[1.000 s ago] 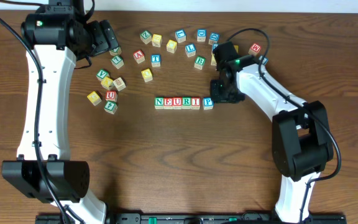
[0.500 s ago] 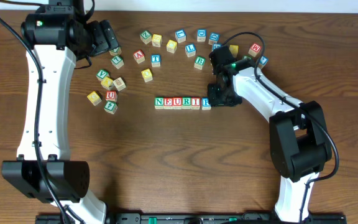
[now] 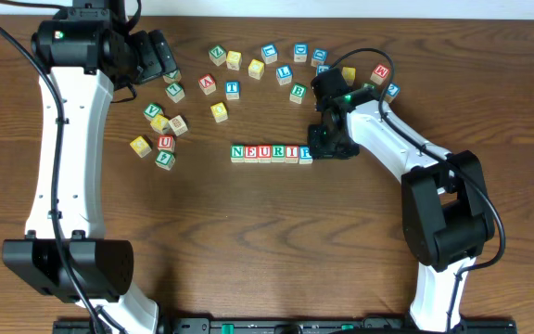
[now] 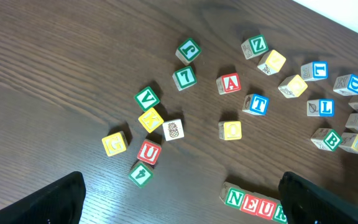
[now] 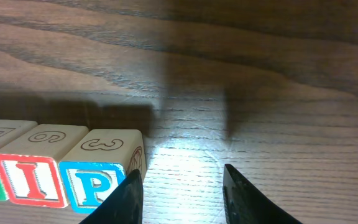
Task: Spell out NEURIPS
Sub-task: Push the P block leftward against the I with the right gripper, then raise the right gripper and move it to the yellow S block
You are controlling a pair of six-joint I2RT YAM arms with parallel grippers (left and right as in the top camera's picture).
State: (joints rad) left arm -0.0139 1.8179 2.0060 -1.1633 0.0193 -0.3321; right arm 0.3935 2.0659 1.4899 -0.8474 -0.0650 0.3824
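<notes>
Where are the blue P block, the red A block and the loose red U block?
blue P block [image 5: 94,186], right wrist view, lettered front face.
red A block [image 4: 229,83], left wrist view, top face.
loose red U block [image 4: 148,152], left wrist view, top face.

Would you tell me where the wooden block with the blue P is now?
In the overhead view, the blue-lettered wooden P block ends the row mid-table, right of the red-lettered I block, beside the right gripper.
</notes>
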